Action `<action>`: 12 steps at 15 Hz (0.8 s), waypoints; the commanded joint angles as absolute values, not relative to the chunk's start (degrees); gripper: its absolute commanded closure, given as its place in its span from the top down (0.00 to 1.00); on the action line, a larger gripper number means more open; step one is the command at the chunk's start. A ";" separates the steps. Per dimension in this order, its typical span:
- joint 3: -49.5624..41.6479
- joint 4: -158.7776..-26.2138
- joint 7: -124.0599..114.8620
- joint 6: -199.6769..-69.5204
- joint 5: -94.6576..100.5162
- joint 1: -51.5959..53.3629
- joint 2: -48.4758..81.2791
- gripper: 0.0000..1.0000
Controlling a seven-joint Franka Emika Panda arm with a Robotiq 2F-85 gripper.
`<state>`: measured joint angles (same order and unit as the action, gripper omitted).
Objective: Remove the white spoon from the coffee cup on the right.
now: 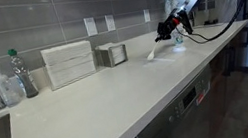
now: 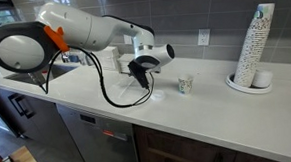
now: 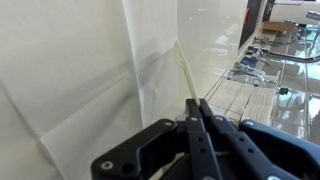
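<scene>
My gripper (image 3: 197, 103) is shut on the handle of the slender white spoon (image 3: 181, 70), which sticks out beyond the fingertips over the white counter. In an exterior view the gripper (image 1: 166, 31) is low over the counter, with the spoon (image 1: 150, 51) angled down and its tip at or near the surface. The small paper coffee cup (image 1: 178, 38) stands just behind the gripper. In an exterior view the cup (image 2: 186, 85) stands upright beside the gripper (image 2: 143, 86); the spoon is too small to make out there.
A napkin box (image 1: 68, 63), a small metal holder (image 1: 111, 54), a green-capped bottle (image 1: 23, 74) and a soap dispenser (image 1: 6, 89) line the back wall. A tall pale stack of cups (image 2: 255, 47) stands on a plate. The counter's front edge (image 1: 124, 130) is near.
</scene>
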<state>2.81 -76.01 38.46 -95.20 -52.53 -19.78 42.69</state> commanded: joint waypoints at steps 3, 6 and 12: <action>1.03 -77.33 37.90 -96.22 -52.01 -18.38 42.76 0.01; 0.77 -77.12 37.35 -96.12 -51.51 -18.00 43.22 0.03; 0.43 -76.87 36.02 -95.94 -50.93 -17.33 43.95 0.31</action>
<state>1.28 -76.70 37.23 -95.28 -52.03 -18.25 43.53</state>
